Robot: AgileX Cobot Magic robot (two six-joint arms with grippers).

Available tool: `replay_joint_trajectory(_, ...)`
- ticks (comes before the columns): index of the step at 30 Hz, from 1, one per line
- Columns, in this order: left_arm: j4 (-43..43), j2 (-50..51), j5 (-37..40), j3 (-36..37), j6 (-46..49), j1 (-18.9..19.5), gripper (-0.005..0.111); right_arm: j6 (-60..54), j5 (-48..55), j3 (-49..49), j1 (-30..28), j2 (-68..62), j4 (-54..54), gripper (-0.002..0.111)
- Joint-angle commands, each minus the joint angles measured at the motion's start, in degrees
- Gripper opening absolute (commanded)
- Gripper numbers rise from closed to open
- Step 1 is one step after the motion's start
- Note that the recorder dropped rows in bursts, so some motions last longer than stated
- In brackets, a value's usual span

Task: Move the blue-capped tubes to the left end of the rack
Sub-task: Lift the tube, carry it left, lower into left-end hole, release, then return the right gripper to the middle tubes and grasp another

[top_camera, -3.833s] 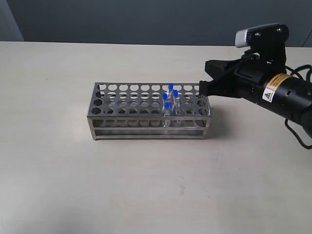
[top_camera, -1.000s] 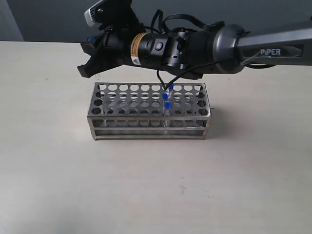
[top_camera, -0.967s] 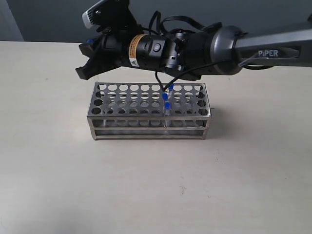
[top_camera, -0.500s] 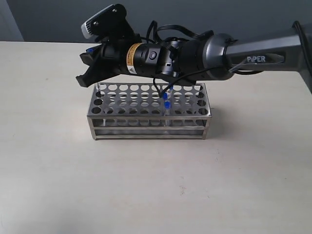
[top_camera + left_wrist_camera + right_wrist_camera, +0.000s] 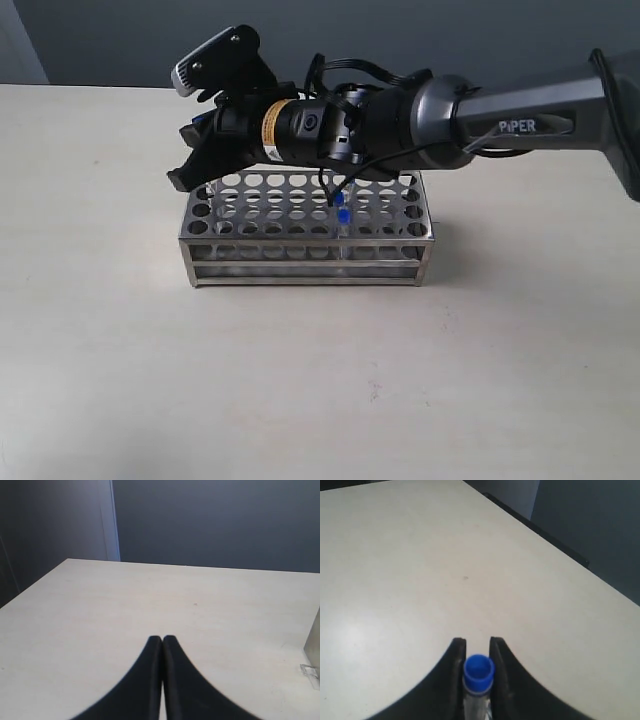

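The silver rack [image 5: 300, 255] stands mid-table. My right arm reaches across it from the right, and my right gripper [image 5: 186, 178] hangs tilted just over the rack's left end. In the right wrist view the right gripper [image 5: 476, 644] is shut on a blue-capped tube [image 5: 479, 670], whose cap sits between the fingertips [image 5: 456, 652]. Two more blue caps [image 5: 343, 215] show under the arm in the rack's right half; any others are hidden by it. My left gripper [image 5: 162, 639] is shut and holds nothing, over bare table, out of the exterior view.
The pale tabletop [image 5: 320, 380] spreads round the rack, with a dark wall behind. The black arm and its cables [image 5: 420, 110] cover small parts of the rack's back edge. A metal edge [image 5: 314, 647] shows at the border of the left wrist view.
The right gripper, earlier at the rack's right end beside four standing tubes, now holds one tube. Over the last second it has dropped lower and closer to the rack's left end.
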State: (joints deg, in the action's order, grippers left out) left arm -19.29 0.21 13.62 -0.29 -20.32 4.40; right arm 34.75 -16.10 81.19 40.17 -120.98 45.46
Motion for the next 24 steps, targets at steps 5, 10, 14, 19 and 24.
replay_joint_trajectory(5,0.2,-0.2,0.1,0.2,-0.1,-0.5,0.000,3.9,-0.1,-0.2,-0.1,-1.9,0.4,0.002)
replay_joint_trajectory(10,0.2,-0.2,0.1,0.2,-0.1,-0.5,0.000,3.8,-2.1,-0.2,-0.1,-4.1,1.0,0.031)
replay_joint_trajectory(14,0.2,-0.2,0.1,0.2,-0.1,-0.5,0.000,3.6,0.9,-0.2,-0.1,-0.9,4.0,0.050)
replay_joint_trajectory(19,0.2,-0.2,0.1,0.2,-0.1,-0.5,0.000,-0.3,20.0,-0.7,-0.1,10.4,4.1,0.046)
replay_joint_trajectory(24,0.2,-0.2,0.1,0.2,-0.1,-0.5,0.000,0.4,19.4,-6.9,-1.3,18.9,2.6,0.031)
